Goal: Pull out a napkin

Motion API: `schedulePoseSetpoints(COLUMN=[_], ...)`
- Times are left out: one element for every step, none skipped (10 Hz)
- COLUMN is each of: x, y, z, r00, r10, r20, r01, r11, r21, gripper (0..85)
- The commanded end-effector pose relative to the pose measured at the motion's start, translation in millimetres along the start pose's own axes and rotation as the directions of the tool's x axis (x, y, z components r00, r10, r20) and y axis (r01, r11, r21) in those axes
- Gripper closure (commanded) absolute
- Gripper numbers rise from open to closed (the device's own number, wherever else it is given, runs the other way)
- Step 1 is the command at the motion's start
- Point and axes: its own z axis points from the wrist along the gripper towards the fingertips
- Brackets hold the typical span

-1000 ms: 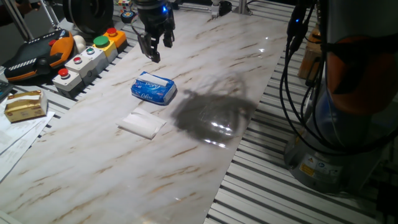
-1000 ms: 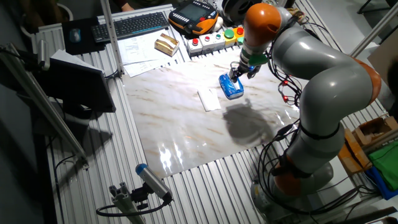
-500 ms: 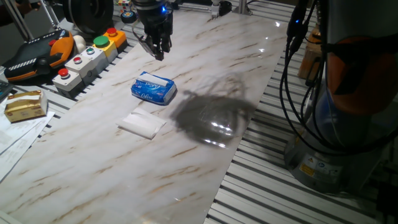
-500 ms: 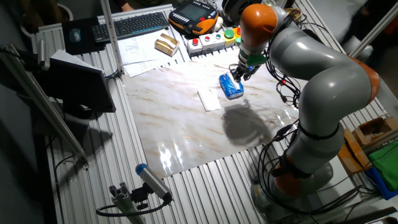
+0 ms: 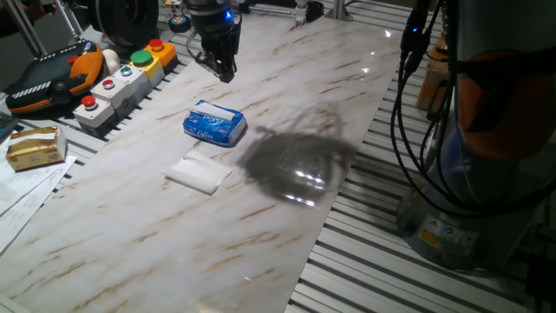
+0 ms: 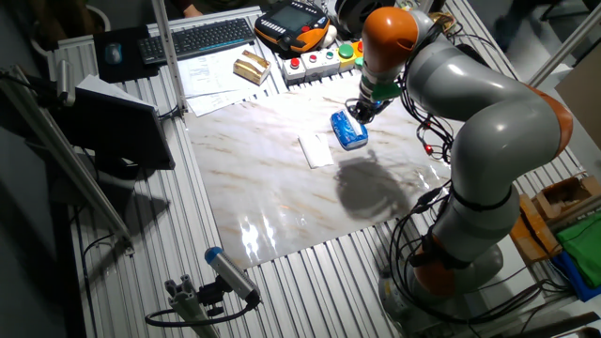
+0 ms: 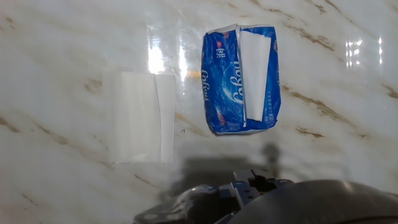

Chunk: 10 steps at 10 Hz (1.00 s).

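A blue-and-white tissue pack (image 5: 215,123) (image 6: 348,130) (image 7: 239,78) lies on the marble table. White tissue (image 7: 255,71) shows through its open slit. A folded white napkin (image 5: 198,174) (image 6: 316,150) (image 7: 140,117) lies flat beside the pack, apart from it. My gripper (image 5: 223,71) (image 6: 355,114) hovers high above the pack's end away from the button box. Its fingers are shut with nothing between them. The fingers show at the bottom of the hand view.
A button box (image 5: 122,83) and an orange pendant (image 5: 52,74) sit at the table's back left, beside a small yellow box (image 5: 35,146). A keyboard (image 6: 202,38) and papers lie beyond. Cables (image 5: 417,87) and the arm's base stand at the right edge.
The gripper's fingers have gone from open to shut, and the hand has lowered slightly. The pack and napkin have not moved.
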Motion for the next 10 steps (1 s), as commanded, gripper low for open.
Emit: schedulePoseSetpoints(x=[0.0,0.2,0.5,0.3,-0.4,-1.4,-1.8,-2.1,-2.3,-2.8], y=[1.3,3.2,4.8,5.3,5.8,6.0,5.8,5.9,6.1,6.1], z=[2.0,5.9,8.3,9.3,10.1,12.0,13.5,14.0,14.3,14.6], r00=[1.000,1.000,1.000,0.999,0.999,0.999,0.999,0.999,0.998,0.997], r10=[0.005,0.022,0.025,0.031,0.034,0.038,0.042,0.048,0.056,0.075], r20=[0.001,0.001,0.005,0.006,0.009,0.015,0.020,0.022,0.025,0.024], r01=[-0.005,-0.022,-0.025,-0.031,-0.034,-0.037,-0.042,-0.048,-0.055,-0.074], r11=[1.000,0.999,0.999,0.998,0.998,0.998,0.998,0.998,0.998,0.996], r21=[-0.007,-0.036,-0.039,-0.053,-0.053,-0.051,-0.037,-0.028,-0.030,-0.046], gripper=[84.3,84.3,84.3,84.3,84.3,84.3,84.3,84.3,84.3,84.3])
